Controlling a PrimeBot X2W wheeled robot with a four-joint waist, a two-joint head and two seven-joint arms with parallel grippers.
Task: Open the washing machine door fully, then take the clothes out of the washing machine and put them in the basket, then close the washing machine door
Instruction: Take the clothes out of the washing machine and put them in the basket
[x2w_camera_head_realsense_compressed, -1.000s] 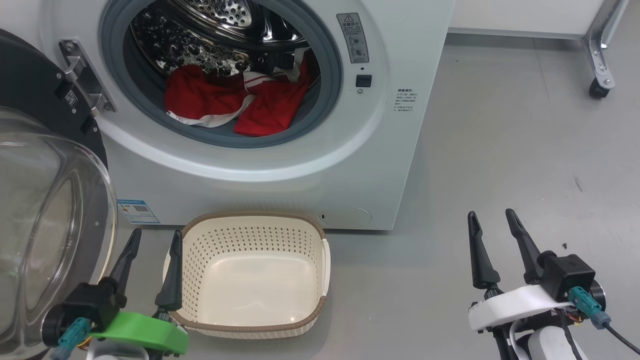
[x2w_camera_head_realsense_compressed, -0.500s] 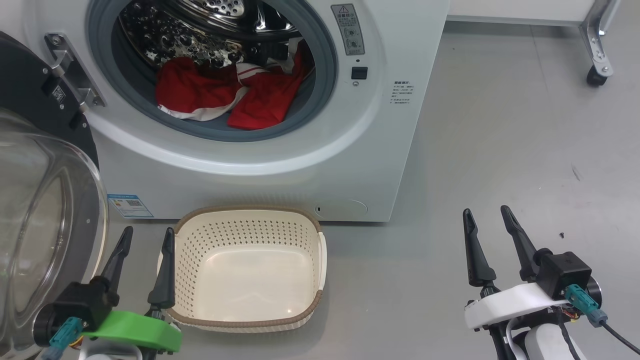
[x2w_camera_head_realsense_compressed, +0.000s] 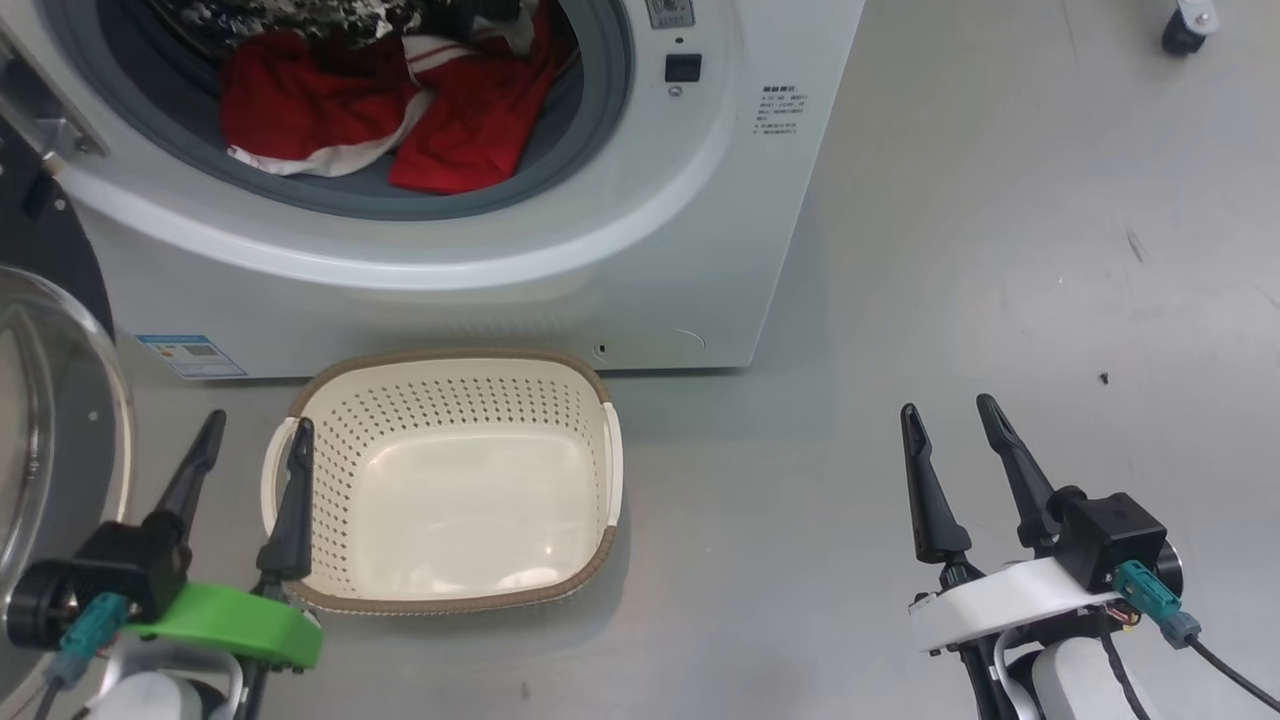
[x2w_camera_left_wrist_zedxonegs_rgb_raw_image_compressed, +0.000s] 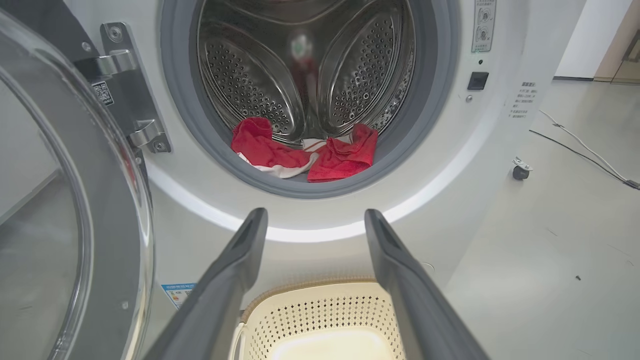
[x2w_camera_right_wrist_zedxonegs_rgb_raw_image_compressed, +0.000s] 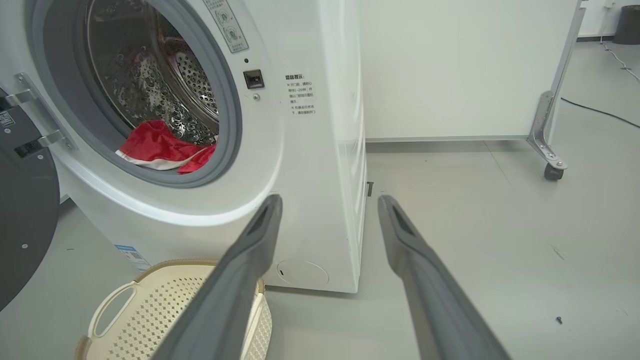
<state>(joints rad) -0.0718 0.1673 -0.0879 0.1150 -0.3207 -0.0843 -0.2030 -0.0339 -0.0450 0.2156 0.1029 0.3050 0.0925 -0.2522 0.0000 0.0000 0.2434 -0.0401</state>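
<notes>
While both arms rest low in the head view, the left gripper (x2w_camera_head_realsense_compressed: 258, 420) stands with its two dark fingers spread wide and nothing between them, and the right gripper (x2w_camera_head_realsense_compressed: 946, 403) is just as wide and empty above the grey floor (x2w_camera_head_realsense_compressed: 950, 250), off to the right. The left gripper's inner finger crosses the left handle of the basket (x2w_camera_head_realsense_compressed: 455, 353) in that view; whether it touches cannot be told. The left wrist view sets the basket's brown rim low between its own fingers. The basket sits on the floor just in front of the washing machine (x2w_camera_head_realsense_compressed: 640, 250), under the round opening, its cream bottom bare. At the left edge the washing machine door (x2w_camera_head_realsense_compressed: 60, 400) hangs swung open, its clear glass bowl bulging beside the left gripper. Deeper in, the clothes (x2w_camera_head_realsense_compressed: 300, 110) lie inside the machine at the bottom front of the opening, red with white trim, one fold lapping onto the grey seal (x2w_camera_left_wrist_zedxonegs_rgb_raw_image_compressed: 320, 189). Looking straight in, the left wrist view adds the perforated steel drum (x2w_camera_left_wrist_zedxonegs_rgb_raw_image_compressed: 250, 85) rising behind the clothes and the metal hinge (x2w_camera_left_wrist_zedxonegs_rgb_raw_image_compressed: 131, 95) that carries the door. From the side, the right wrist view adds the machine's white flank and, farther off, a white panel (x2w_camera_right_wrist_zedxonegs_rgb_raw_image_compressed: 465, 65) on a metal leg with a caster (x2w_camera_right_wrist_zedxonegs_rgb_raw_image_compressed: 552, 171). Cables (x2w_camera_left_wrist_zedxonegs_rgb_raw_image_compressed: 622, 180) trail over the far floor in the left wrist view.
</notes>
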